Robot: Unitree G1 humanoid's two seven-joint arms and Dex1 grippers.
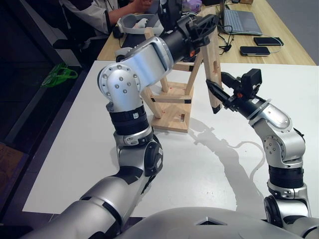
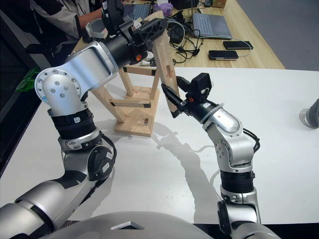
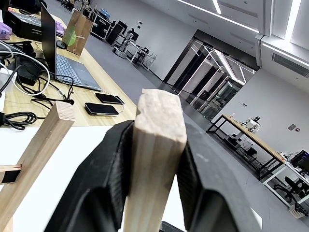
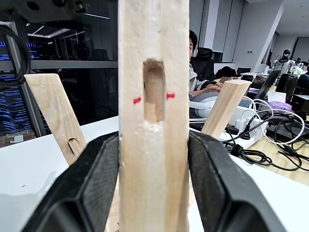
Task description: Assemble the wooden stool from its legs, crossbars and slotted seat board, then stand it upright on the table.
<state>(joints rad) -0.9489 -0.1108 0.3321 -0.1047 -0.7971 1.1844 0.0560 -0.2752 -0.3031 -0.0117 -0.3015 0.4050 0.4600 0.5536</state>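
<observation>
Fitting one leg seems the step in hand: left hand clamps its top, right hand clamps lower down, beside the upturned stool on the desk. Next, its slot must meet a crossbar.

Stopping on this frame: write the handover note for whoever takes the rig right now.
Left gripper: fingers shut on the top end of a pale wooden stool leg.
Right gripper: shut on the same leg lower down, near its slot.
The light wooden slotted seat board lies flat on the white table, with other legs pointing up from it and wooden crossbars between them.
Done: frame partly built, upside down.
Left: seat the held, leaning leg (its lower end is in the air, not in the board), then stand the stool upright.
</observation>
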